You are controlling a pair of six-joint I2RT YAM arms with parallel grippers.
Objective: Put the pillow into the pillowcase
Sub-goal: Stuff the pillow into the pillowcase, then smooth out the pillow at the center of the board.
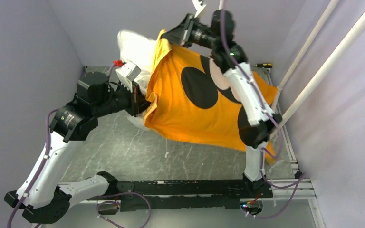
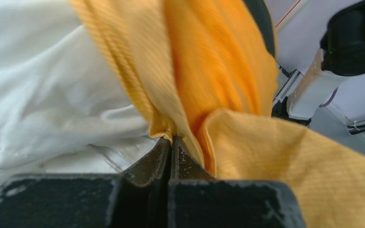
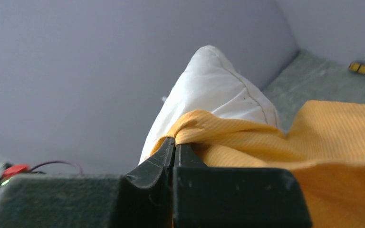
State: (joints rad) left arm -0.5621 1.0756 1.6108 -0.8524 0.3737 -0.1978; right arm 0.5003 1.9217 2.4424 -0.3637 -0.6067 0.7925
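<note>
The orange-yellow pillowcase (image 1: 195,102) with black round ears hangs lifted above the table, most of the white pillow (image 1: 135,47) inside it. Only the pillow's far left end sticks out of the case's opening. My left gripper (image 1: 140,97) is shut on the case's lower opening edge (image 2: 164,128), with white pillow (image 2: 43,90) to its left. Up at the back, my right gripper (image 1: 171,35) is shut on the upper opening edge (image 3: 190,130); a white pillow corner (image 3: 211,80) rises just beyond its fingertips.
Grey marbled table (image 1: 123,152) lies below, with grey walls close on the left and back. Two white poles (image 1: 332,57) slant along the right side. A small screwdriver (image 1: 265,65) lies at the back right. A black rail (image 1: 180,187) runs along the near edge.
</note>
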